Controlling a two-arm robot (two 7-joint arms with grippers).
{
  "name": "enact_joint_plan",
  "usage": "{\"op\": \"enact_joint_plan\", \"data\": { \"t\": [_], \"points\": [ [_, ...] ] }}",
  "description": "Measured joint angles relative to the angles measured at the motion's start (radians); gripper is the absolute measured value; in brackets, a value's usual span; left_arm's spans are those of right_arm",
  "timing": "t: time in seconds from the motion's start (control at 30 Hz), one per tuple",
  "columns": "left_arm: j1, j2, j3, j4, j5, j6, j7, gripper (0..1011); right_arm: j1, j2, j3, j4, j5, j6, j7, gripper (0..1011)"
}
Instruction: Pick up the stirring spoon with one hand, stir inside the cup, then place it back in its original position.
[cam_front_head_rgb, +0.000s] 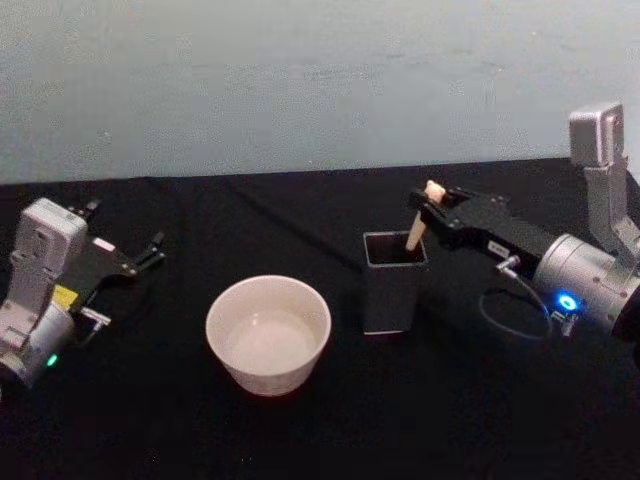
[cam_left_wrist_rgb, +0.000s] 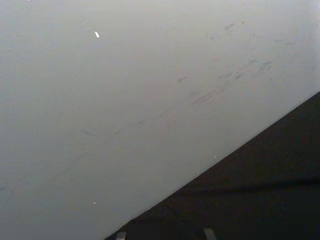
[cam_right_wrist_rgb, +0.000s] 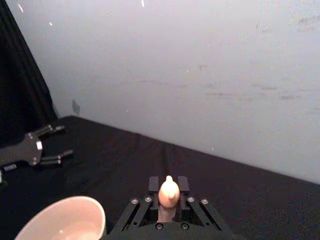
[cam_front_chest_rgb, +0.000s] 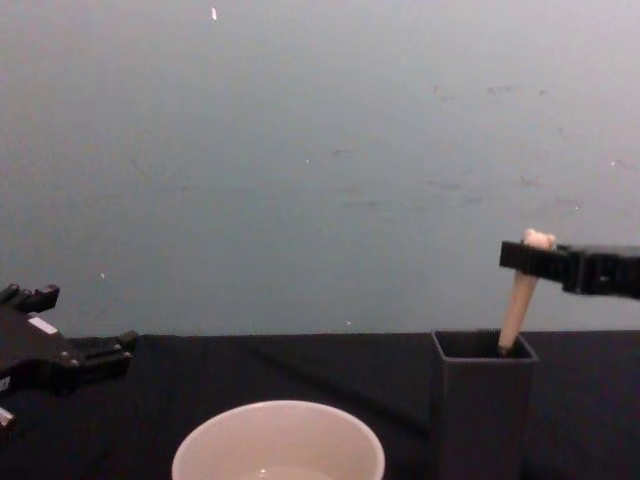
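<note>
Looking down from the head camera, I see the right pincer (cam_front_head_rgb: 430, 200) reaching in from the table's right edge, its fingers clamped on the top of the stirring spoon (cam_front_head_rgb: 417, 230) just under the little bear head; the right wrist view shows that head (cam_right_wrist_rgb: 169, 192) wedged between the two black fingers.

The spoon's beige handle leans out of the dark grey holder (cam_front_head_rgb: 393, 290), tilted toward the right edge; its lower part sits inside the box, so I cannot see the bowl. From the chest camera the handle (cam_front_chest_rgb: 518, 305) rises out of the holder's (cam_front_chest_rgb: 480, 410) open top at the same slant, with the pincer (cam_front_chest_rgb: 535, 255) level across its tip.

The holder stands upright, right of the table's (cam_front_head_rgb: 320, 440) middle; the cup (cam_front_head_rgb: 268, 375) sits beside it on the left, apart from it and nearer the front edge; it is empty.

The left pincer (cam_front_head_rgb: 125, 228) rests by the table's left edge, fingers spread apart and gripping nothing, well away from the cup.
</note>
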Motion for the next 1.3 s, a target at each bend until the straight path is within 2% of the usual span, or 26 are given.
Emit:
{"op": "enact_joint_plan", "data": {
  "t": [0.47,0.97,1.23,1.3],
  "points": [
    [0.000,0.000,0.000,0.000,0.000,0.000,0.000,1001,0.012,0.018,0.028,-0.088,0.099,0.021,-0.026,216],
    [0.000,0.000,0.000,0.000,0.000,0.000,0.000,1001,0.038,0.030,0.031,-0.151,0.158,0.025,-0.066,216],
    [0.000,0.000,0.000,0.000,0.000,0.000,0.000,1001,0.049,0.028,-0.005,-0.166,0.165,0.014,-0.084,216],
    [0.000,0.000,0.000,0.000,0.000,0.000,0.000,1001,0.051,0.030,-0.027,-0.166,0.161,0.012,-0.085,216]
  ]
}}
